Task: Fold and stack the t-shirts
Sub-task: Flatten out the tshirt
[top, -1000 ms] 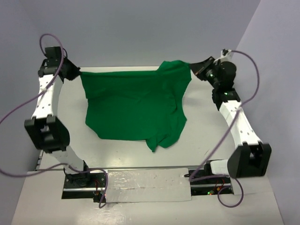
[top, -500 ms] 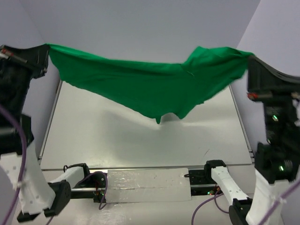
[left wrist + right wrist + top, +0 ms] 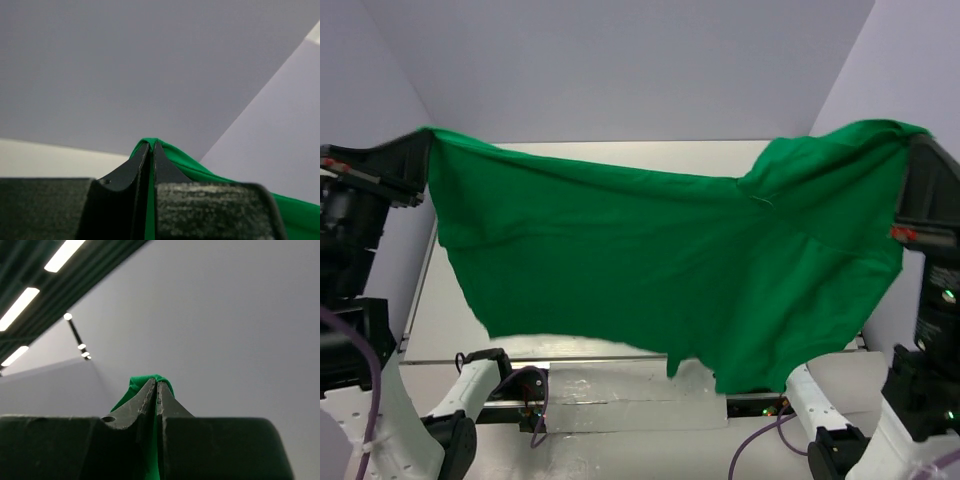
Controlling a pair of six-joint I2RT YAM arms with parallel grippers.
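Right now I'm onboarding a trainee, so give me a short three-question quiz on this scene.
1. True or false: the green t-shirt lies folded flat.
2. Of the left claw and the right claw, which is shut on the shirt? A) left only B) right only C) both
3. Which claw's end of the shirt looks bunched and folded over?
Key: 1 false; 2 C; 3 the right one's.

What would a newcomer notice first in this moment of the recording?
The bright-green t-shirt stands out: it is stretched wide in the air across the middle of the top view, hiding much of the table. Its upper corners are pinched in the left gripper at far left and the right gripper at far right; both wrist views show the fingers closed on green cloth.
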